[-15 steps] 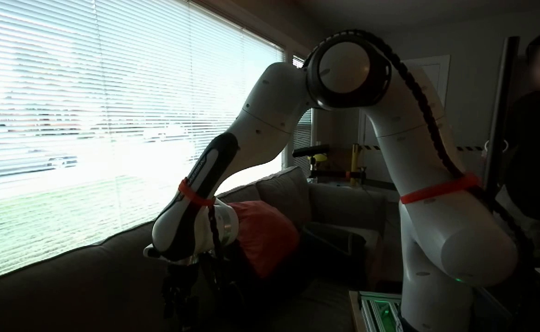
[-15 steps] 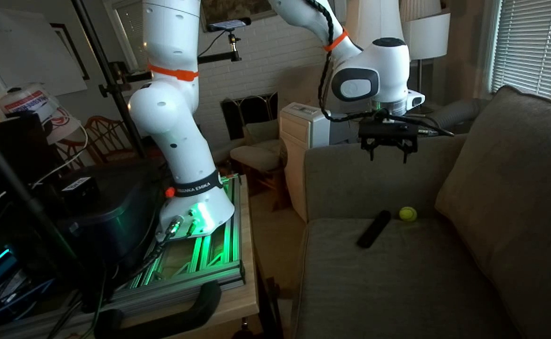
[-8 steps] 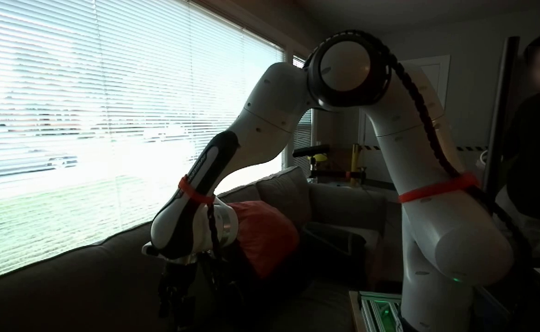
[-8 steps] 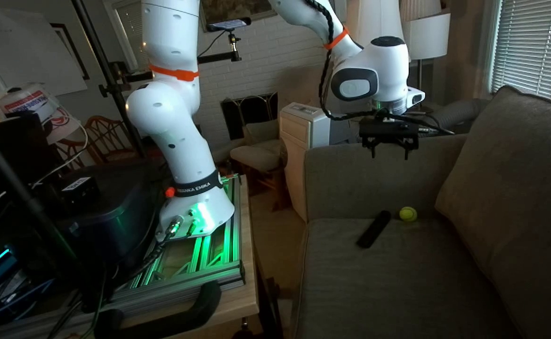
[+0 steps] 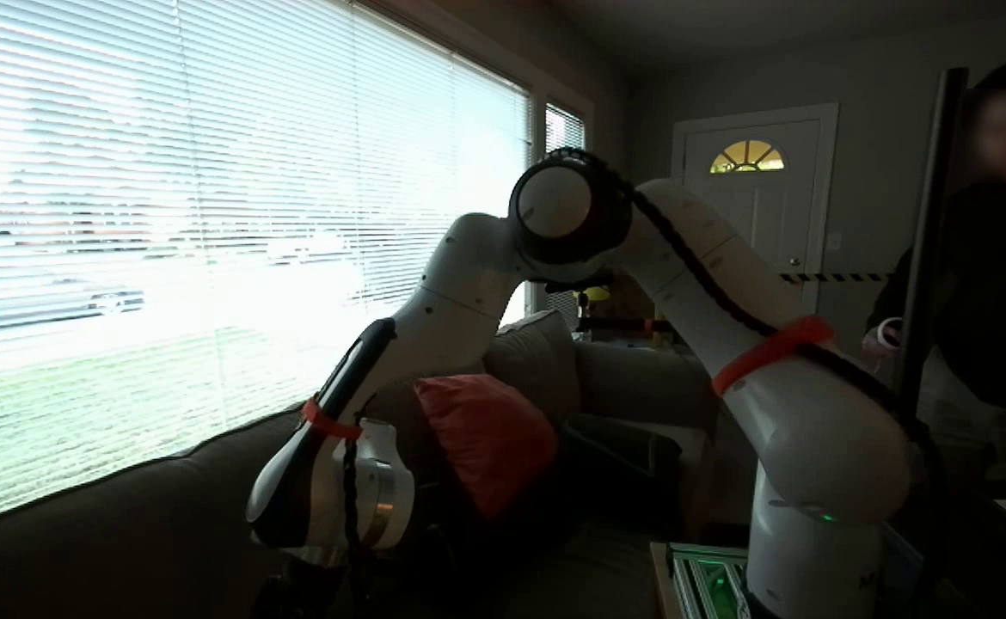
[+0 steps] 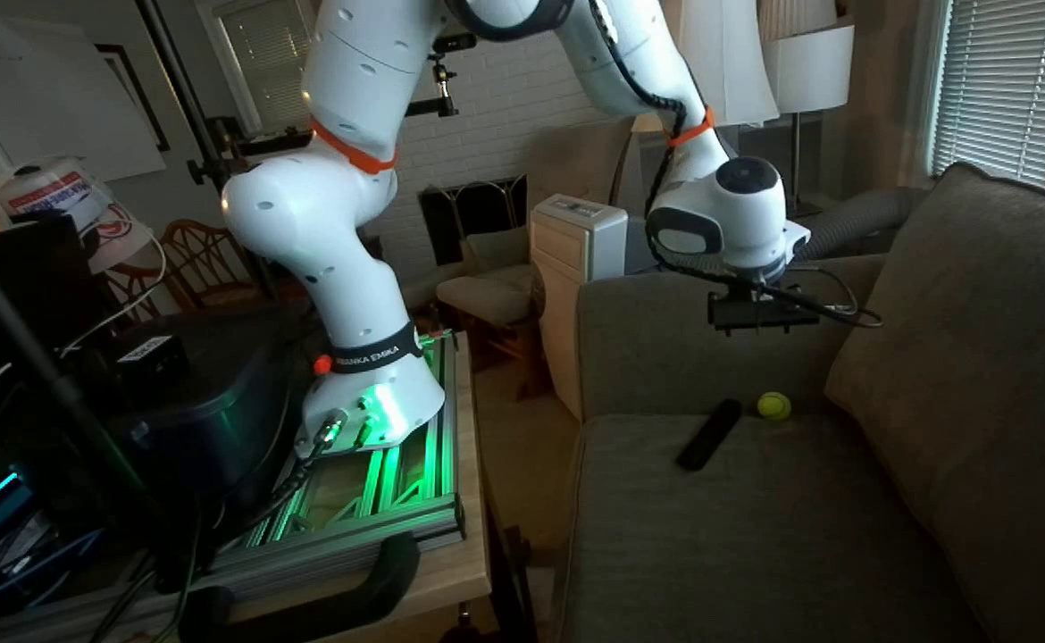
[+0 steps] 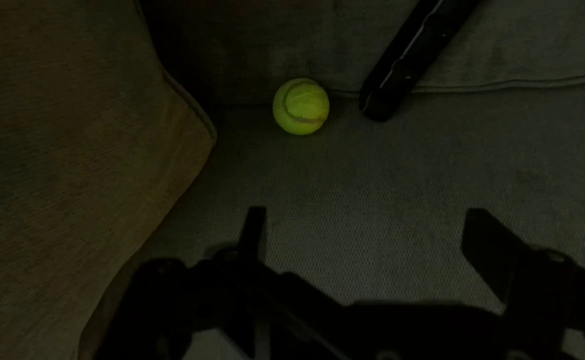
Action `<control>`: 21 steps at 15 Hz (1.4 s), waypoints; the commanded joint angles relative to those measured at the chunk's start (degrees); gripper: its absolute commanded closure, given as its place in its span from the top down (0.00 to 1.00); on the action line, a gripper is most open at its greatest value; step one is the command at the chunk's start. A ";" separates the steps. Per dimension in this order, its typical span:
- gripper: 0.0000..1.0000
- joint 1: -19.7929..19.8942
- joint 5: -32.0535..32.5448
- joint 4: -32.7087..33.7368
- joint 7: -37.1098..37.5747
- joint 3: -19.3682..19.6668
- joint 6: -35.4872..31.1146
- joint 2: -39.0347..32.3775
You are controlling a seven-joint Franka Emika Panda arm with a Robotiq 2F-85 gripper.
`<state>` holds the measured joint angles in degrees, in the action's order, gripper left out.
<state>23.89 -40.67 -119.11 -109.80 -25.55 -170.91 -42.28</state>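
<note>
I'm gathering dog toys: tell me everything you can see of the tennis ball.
The tennis ball is round and yellow-green, with a felt-like surface and a curved seam; no damage shows. It rests on the grey seat cushion, at the crease by the sofa armrest, between the back cushion and a long black object, apart from both. Whether it touches the armrest is unclear. The open gripper is not touching it.

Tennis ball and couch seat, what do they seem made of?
The tennis ball looks like matte felt, by its dull yellow surface and curved seam. The couch seat seems matte woven fabric, by its fine weave; the fiber is unclear.
</note>
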 commanded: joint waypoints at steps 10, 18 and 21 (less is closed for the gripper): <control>1.00 -6.45 24.52 35.51 2.12 -0.46 -4.70 -37.48; 1.00 -10.36 37.16 38.38 18.45 1.42 -8.89 -39.55; 1.00 -10.91 38.26 37.73 20.66 3.62 -7.54 -38.30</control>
<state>13.41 -6.94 -80.94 -94.74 -23.89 -179.76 -81.22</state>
